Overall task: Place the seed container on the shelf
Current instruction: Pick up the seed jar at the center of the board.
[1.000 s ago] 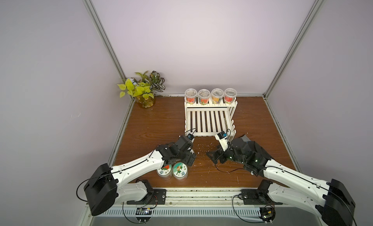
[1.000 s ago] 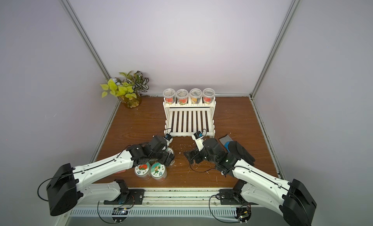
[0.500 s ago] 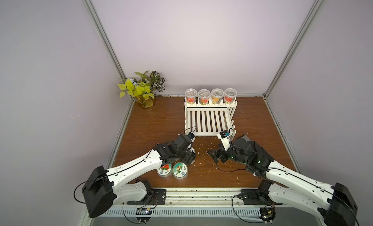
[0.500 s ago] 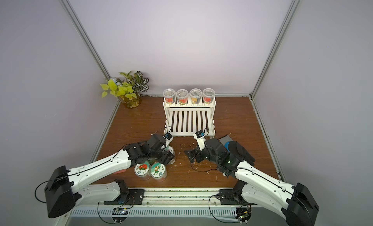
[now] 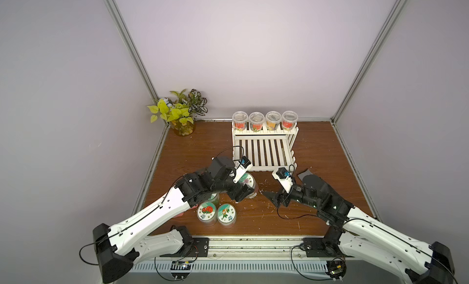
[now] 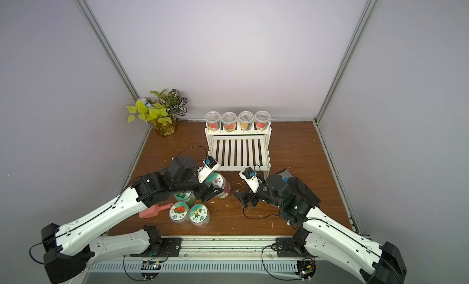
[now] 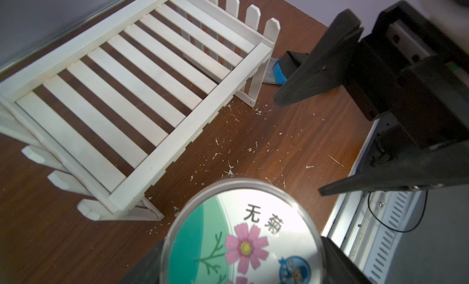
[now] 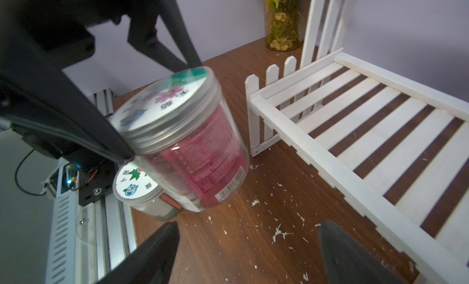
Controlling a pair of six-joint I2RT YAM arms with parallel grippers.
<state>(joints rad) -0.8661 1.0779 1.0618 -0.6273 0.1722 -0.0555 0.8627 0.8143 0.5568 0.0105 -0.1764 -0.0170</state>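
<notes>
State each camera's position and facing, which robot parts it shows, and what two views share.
Top views: high at the front, looking down at shelf, seed jar, left pincer, right pincer.
Left wrist: over left pincer, facing shelf; jar lid and right pincer show.
Right wrist: behind open right pincer, facing left pincer gripping tilted jar.
Shared: both wrists see jar and shelf.

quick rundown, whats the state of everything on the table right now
left gripper: shut on flower jar
flower jar: gripped, tilted, lid on
right gripper: open, holding nothing
shelf: upright, four cups on top tier
cups: upright in a row
other jars: three, upright on table, lids on
</notes>
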